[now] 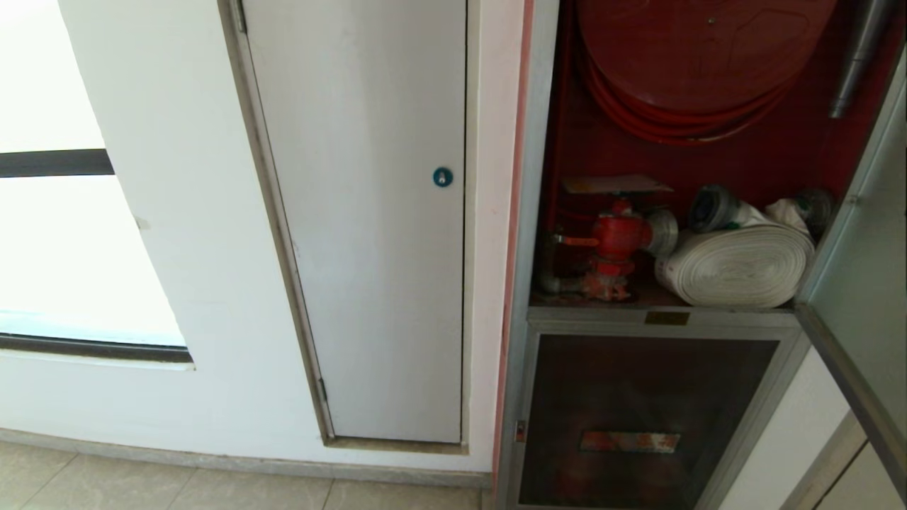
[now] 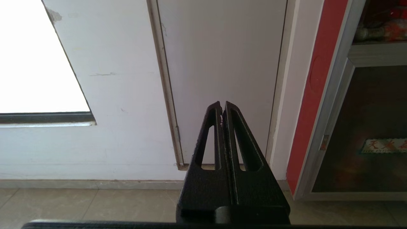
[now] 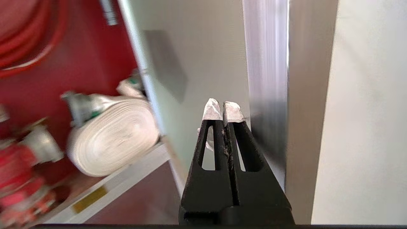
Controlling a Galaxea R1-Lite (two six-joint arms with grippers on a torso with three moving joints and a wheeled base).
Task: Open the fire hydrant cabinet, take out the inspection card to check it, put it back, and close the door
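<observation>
The fire hydrant cabinet [image 1: 538, 212] stands open, showing a red hose reel [image 1: 694, 57], a red valve [image 1: 616, 237] and a rolled white hose [image 1: 737, 265]. A flat pale sheet [image 1: 616, 185], probably the inspection card, lies on top of the valve. The door [image 1: 861, 283] is swung out to the right. My right gripper [image 3: 222, 109], its tips wrapped in white tape, is shut on nothing, close to the inner face of the door's glass [image 3: 197, 63] beside its aluminium frame [image 3: 267, 63]. My left gripper [image 2: 222, 106] is shut and parked, facing the white door. Neither arm shows in the head view.
A plain white door [image 1: 368, 212] with a blue round lock [image 1: 442, 177] is left of the cabinet. Below the open compartment is a smaller dark panel [image 1: 638, 397] with an orange label [image 1: 629, 441]. A bright window [image 1: 71, 248] is at far left. Tiled floor [image 1: 177, 489] runs along the wall.
</observation>
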